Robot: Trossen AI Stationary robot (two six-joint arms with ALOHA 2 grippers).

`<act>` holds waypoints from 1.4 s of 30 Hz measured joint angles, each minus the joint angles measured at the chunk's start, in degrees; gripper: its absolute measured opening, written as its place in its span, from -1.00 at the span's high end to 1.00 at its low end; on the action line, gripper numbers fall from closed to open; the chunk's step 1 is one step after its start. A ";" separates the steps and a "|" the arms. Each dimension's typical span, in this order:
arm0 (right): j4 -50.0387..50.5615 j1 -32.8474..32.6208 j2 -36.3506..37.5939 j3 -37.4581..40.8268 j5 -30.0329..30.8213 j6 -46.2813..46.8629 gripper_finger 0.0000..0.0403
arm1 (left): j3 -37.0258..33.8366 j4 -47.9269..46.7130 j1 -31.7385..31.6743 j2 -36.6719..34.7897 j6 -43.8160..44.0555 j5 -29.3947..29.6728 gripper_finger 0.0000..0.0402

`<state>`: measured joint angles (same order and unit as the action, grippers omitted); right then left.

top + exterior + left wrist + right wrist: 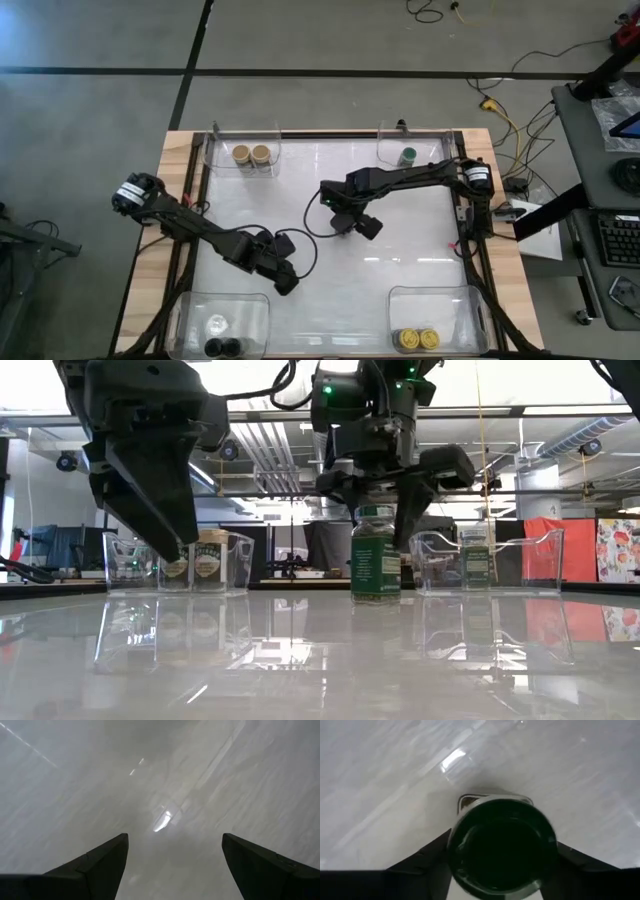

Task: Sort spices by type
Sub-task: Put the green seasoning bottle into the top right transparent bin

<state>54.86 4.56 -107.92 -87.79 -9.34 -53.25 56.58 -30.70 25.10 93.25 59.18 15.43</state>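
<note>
A green-lidded spice jar stands upright on its base near the table's middle. My right gripper hangs over it, open, one finger on each side of the green lid. In the high view the gripper hides the jar. My left gripper is open over bare table toward the near left, holding nothing. Two tan-lidded jars stand in the far-left tub and one green-lidded jar in the far-right tub. Two black-lidded jars are in the near-left tub, two yellow-lidded jars in the near-right.
Four clear plastic tubs sit at the corners of the white table top: far left, far right, near left, near right. A raised frame borders the table. Bare surface lies between the tubs.
</note>
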 joint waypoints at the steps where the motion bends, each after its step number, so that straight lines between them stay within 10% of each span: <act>1: -0.06 0.00 0.00 0.00 -0.09 1.35 -0.05 | 0.00 0.48 0.00 0.08 0.00 0.30 -0.52; 17: 9.16 0.20 14.32 -3.80 1.07 29.13 0.06 | -0.07 10.94 -1.82 3.59 -4.67 8.84 -0.52; 27: 22.21 4.27 31.91 2.39 24.96 40.16 0.05 | -0.07 13.70 -2.91 3.89 -11.48 9.75 -0.52; 42: 17.00 24.72 44.04 20.66 30.26 23.59 0.05 | -0.07 13.55 -2.82 3.85 -10.68 9.04 -0.52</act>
<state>71.86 29.28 -63.88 -67.13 20.92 -29.66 56.51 -17.15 22.28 97.10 48.50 24.47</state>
